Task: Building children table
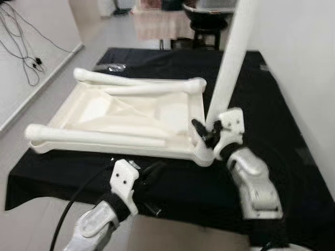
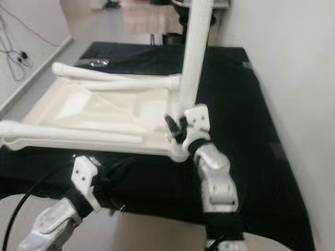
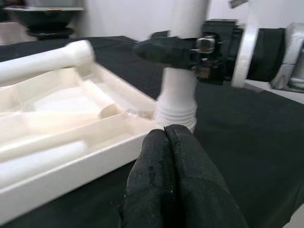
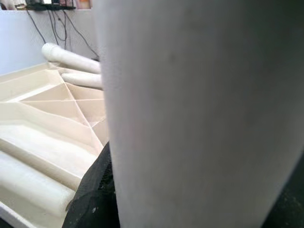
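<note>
A black cloth covers the bench; grey floor and loose cables lie far left, a white wall on the right. The upturned white tabletop lies on it. At its near-right corner the right gripper clamps an upright white leg. The left gripper, jaws closed and empty, hovers near the tabletop's near edge.

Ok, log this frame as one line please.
stage: fitting leg | right gripper: shut on upright table leg at tabletop corner socket | left gripper: shut, idle near front edge | surface: black cloth
</note>
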Motion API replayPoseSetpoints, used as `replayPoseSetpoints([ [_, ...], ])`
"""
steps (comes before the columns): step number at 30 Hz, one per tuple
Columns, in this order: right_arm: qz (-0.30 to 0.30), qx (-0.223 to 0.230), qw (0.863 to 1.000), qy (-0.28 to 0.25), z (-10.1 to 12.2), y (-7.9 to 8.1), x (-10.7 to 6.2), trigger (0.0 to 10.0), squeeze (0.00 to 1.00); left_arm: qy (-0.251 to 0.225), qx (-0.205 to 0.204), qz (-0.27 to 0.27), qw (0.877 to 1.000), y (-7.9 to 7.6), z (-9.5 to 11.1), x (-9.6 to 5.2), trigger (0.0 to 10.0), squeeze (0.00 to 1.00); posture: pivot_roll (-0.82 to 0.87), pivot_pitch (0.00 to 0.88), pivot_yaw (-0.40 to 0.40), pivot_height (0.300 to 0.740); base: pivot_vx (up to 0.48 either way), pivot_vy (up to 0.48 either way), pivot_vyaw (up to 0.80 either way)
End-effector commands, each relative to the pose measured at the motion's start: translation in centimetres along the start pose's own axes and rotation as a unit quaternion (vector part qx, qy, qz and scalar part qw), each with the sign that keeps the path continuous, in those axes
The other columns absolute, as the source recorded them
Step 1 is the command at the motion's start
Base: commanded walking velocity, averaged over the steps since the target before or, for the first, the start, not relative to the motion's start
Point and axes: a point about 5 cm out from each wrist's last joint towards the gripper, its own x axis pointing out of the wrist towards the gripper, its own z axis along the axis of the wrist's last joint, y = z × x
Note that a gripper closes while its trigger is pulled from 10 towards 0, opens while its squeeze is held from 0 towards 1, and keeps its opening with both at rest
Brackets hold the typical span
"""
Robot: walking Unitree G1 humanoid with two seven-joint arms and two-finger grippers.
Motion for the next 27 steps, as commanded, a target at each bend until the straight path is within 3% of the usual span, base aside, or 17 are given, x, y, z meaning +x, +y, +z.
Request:
replayPoseSetpoints([
  [1,0.01,0.011,0.996,0.09,-3.9,0.8,-0.2,0.0,0.0,0.013,-0.004,-0.006,1.0,0.1,-0.6,-0.1,10.0,0.0,0.0,0.129,0.007,0.74,0.0,0.0,0.0],
  [2,0.035,0.021,0.997,0.072,-2.9,0.5,0.3,10.0,0.0,0.013,-0.005,-0.004,1.0,0.1,-0.7,-0.1,10.0,0.0,0.0,0.121,0.002,0.74,0.0,0.0,0.0],
  [5,0.053,0.036,0.996,0.055,-2.1,0.4,0.4,10.0,0.0,0.012,-0.005,-0.002,1.0,0.1,-0.7,-0.1,10.0,0.0,0.0,0.12,0.001,0.74,0.0,0.0,0.0],
  [6,0.072,0.041,0.995,0.05,-1.6,0.3,0.5,10.0,1.0,0.012,-0.006,-0.001,1.0,0.1,-0.7,0.0,10.0,0.0,0.0,0.116,0.0,0.74,0.0,0.0,0.0],
  [8,0.072,0.041,0.995,0.05,-1.6,0.3,0.5,10.0,1.0,0.012,-0.006,-0.001,1.0,0.1,-0.7,0.0,10.0,0.0,0.0,0.116,0.0,0.74,0.0,0.0,0.0],
  [9,0.108,0.034,0.992,0.048,-1.1,0.3,0.6,10.0,1.0,0.012,-0.006,0.0,1.0,0.1,-0.8,0.0,10.0,0.0,0.01,0.114,0.0,0.74,0.0,0.0,0.0],
  [10,0.108,0.034,0.992,0.048,-1.1,0.3,0.6,10.0,1.0,0.012,-0.006,0.0,1.0,0.1,-0.8,0.0,10.0,0.0,0.01,0.114,0.0,0.74,0.0,0.0,0.0],
  [11,0.163,0.037,0.985,0.043,-0.4,-0.3,0.8,10.0,0.0,0.012,-0.006,-0.001,1.0,0.0,-0.8,0.0,10.0,0.0,0.01,0.11,-0.001,0.74,0.0,0.0,0.0],
  [12,0.163,0.037,0.985,0.043,-0.4,-0.3,0.8,10.0,0.0,0.012,-0.006,-0.001,1.0,0.0,-0.8,0.0,10.0,0.0,0.01,0.11,-0.001,0.74,0.0,0.0,0.0],
  [13,0.217,0.014,0.976,0.022,0.6,-0.9,0.7,10.0,0.0,0.013,-0.008,-0.003,1.0,0.0,-0.8,0.1,10.0,0.0,0.01,0.107,-0.003,0.74,0.0,0.0,0.0],
  [14,0.217,0.014,0.976,0.022,0.6,-0.9,0.7,10.0,0.0,0.013,-0.008,-0.003,1.0,0.0,-0.8,0.1,10.0,0.0,0.01,0.107,-0.003,0.74,0.0,0.0,0.0],
  [16,0.3,0.0,0.954,0.004,2.4,-2.4,1.0,10.0,0.0,0.014,-0.01,-0.006,1.0,-0.2,-0.9,0.2,10.0,0.0,0.01,0.107,-0.005,0.74,0.0,0.0,0.0],
  [18,0.334,-0.003,0.943,0.002,3.1,-3.2,1.3,10.0,0.0,0.014,-0.012,-0.007,1.0,-0.2,-0.9,0.2,10.0,0.0,0.02,0.11,-0.006,0.74,0.0,0.0,0.0],
  [24,0.377,-0.005,0.926,0.005,3.7,-3.9,2.2,10.0,0.0,0.013,-0.013,-0.006,1.0,-0.3,-0.9,0.2,10.0,0.0,0.03,0.113,-0.012,0.74,0.0,0.0,0.0],
  [25,0.39,0.004,0.921,0.004,3.9,-4.0,2.4,2.9,0.0,0.012,-0.013,-0.005,1.0,-0.4,-0.9,0.2,10.0,0.0,0.03,0.114,-0.014,0.74,0.0,0.0,0.0],
  [26,0.39,0.004,0.921,0.004,3.9,-4.0,2.4,2.9,0.0,0.012,-0.013,-0.005,1.0,-0.4,-0.9,0.2,10.0,0.0,0.03,0.114,-0.014,0.74,0.0,0.0,0.0],
  [27,0.397,0.012,0.918,0.003,4.1,-4.2,2.5,1.0,0.0,0.012,-0.013,-0.004,1.0,-0.4,-0.9,0.2,10.0,0.0,0.03,0.116,-0.016,0.74,0.0,0.0,0.0],
])
